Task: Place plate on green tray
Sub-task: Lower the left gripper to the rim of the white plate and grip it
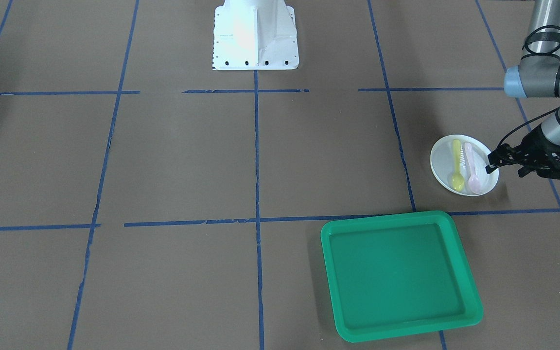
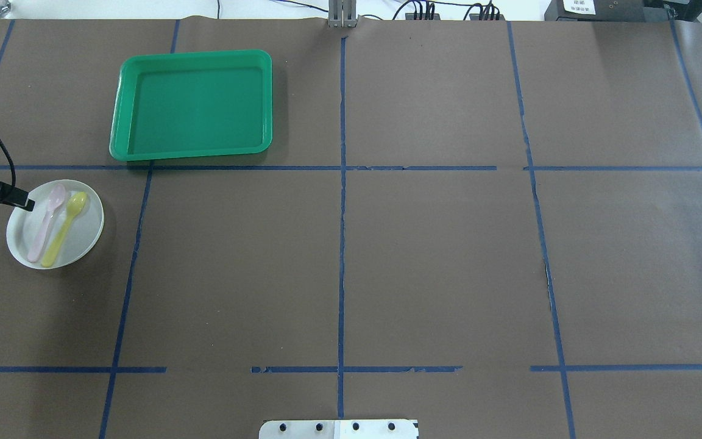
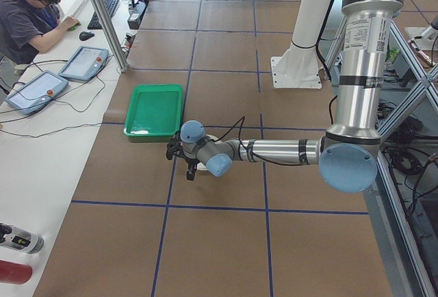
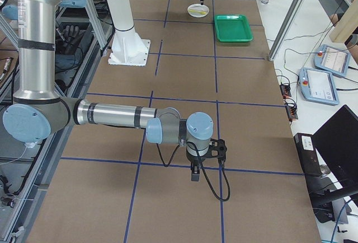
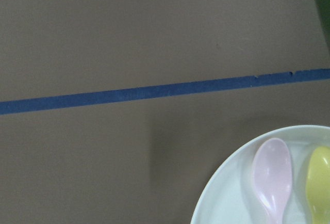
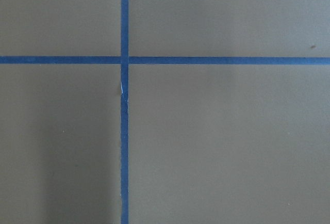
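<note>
The small white plate (image 1: pixel 443 163) lies flat on the brown table and holds a yellow spoon (image 1: pixel 457 165) and a pink spoon (image 1: pixel 472 167). It also shows in the overhead view (image 2: pixel 83 238) and at the lower right of the left wrist view (image 5: pixel 232 203). The empty green tray (image 1: pixel 399 274) lies a little nearer the camera; in the overhead view (image 2: pixel 192 107) it is beyond the plate. My left gripper (image 1: pixel 507 167) is open, one fingertip (image 1: pixel 492 163) over the plate's outer rim, the other outside it. My right gripper (image 4: pixel 194 171) hangs far away; it is open.
Blue tape lines (image 2: pixel 342 213) grid the brown table. The robot's white base (image 1: pixel 255 36) stands at mid table edge. Operator consoles (image 3: pixel 48 81) and a person sit on the side bench beyond the tray.
</note>
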